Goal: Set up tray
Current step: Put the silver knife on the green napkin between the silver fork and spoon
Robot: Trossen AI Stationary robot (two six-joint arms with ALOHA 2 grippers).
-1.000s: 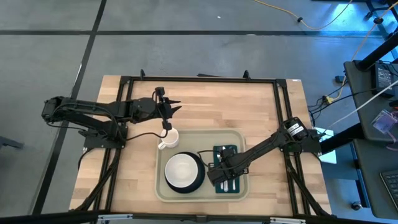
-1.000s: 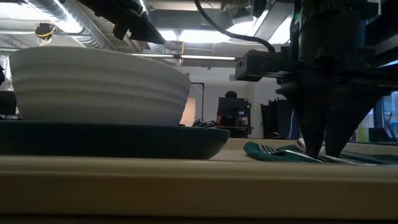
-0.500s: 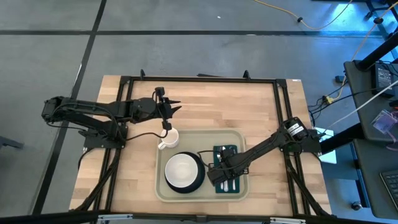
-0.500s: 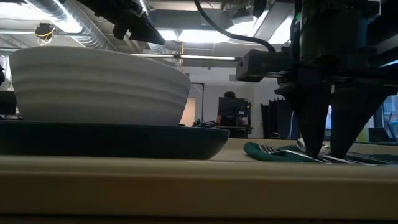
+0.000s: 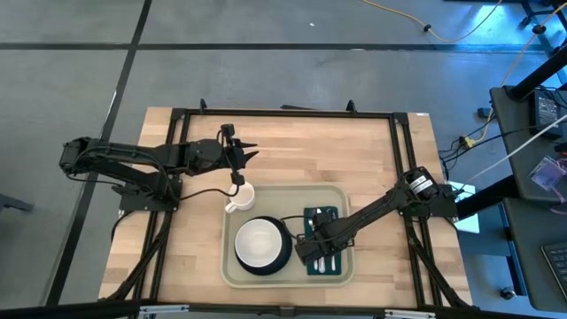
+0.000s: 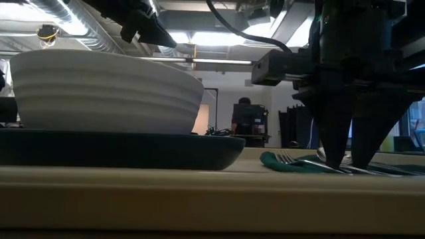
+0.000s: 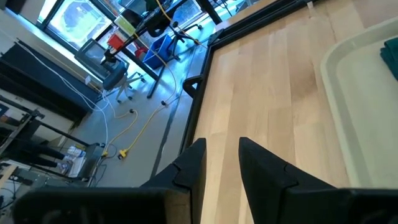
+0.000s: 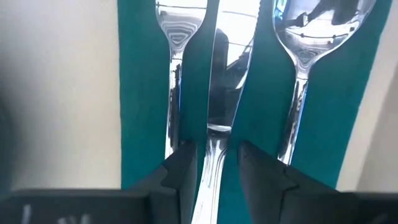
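1. Left gripper (image 5: 241, 154): parked above bare wood, beyond the far rim of the tray. The white ceramic mug (image 5: 241, 197) stands just nearer than its tips, inside the tray, in its far-left corner. In the left wrist view its two dark fingers (image 7: 189, 165) show a narrow gap and hold nothing. No shift in this arm over the last second.

2. Large pale beige rectangular plastic tray with raised rim (image 5: 280, 277): sits at the near middle of the table. On it, a white ribbed bowl (image 5: 258, 241) rests on a dark round plate (image 5: 280, 260), to the left of the right gripper.

3. Right gripper (image 5: 316, 251): low over the dark green rectangular cloth napkin (image 5: 321, 215) on the tray's right part. In the right wrist view its fingers straddle the shiny metal knife (image 8: 214, 124), slightly apart, with the metal fork (image 8: 173, 68) on one side and the metal spoon (image 8: 305, 56) on the other. I cannot tell whether the pads touch the knife.

4. Change: in the low view the two fingertips were close a second ago, wider half a second ago, and remain wide now. The high view shows almost no arm travel.

5. Reading: the knife looks just released onto the napkin between fork and spoon. The cutlery set appears complete. The mug is already on the tray.
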